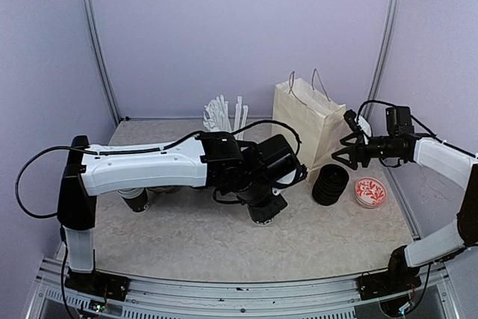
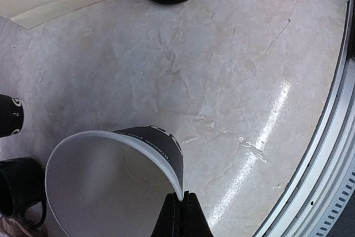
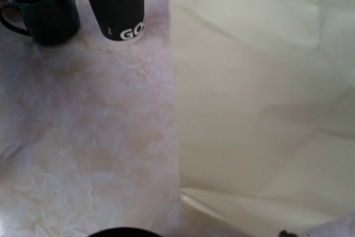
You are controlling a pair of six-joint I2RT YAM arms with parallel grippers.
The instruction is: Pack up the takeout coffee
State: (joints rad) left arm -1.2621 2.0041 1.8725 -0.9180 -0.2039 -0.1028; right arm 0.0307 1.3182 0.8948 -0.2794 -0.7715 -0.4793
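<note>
Left end effector (image 2: 182, 195) pinched together on the rim of one black paper takeout cup (image 2: 105, 192), held tilted low over the middle of the bench (image 2: 233, 70), its white inner wall open to the wrist camera. A stack of nested black cups (image 1: 136, 199) stands under the left arm near the bench's left edge. One stack of black lids (image 1: 329, 183) sits toward the right edge; how many lids it holds cannot be told. Just beside it lies one red-patterned dish (image 1: 370, 192). One cream paper bag (image 1: 306, 121) with string handles stands upright toward the far edge. The right end effector (image 1: 345, 156), fingers apart and holding nothing, hangs just beside the bag's right side, above the lids. One cup of white straws (image 3: 119, 9) and one dark mug (image 3: 41, 6) stand side by side by the far edge.
</note>
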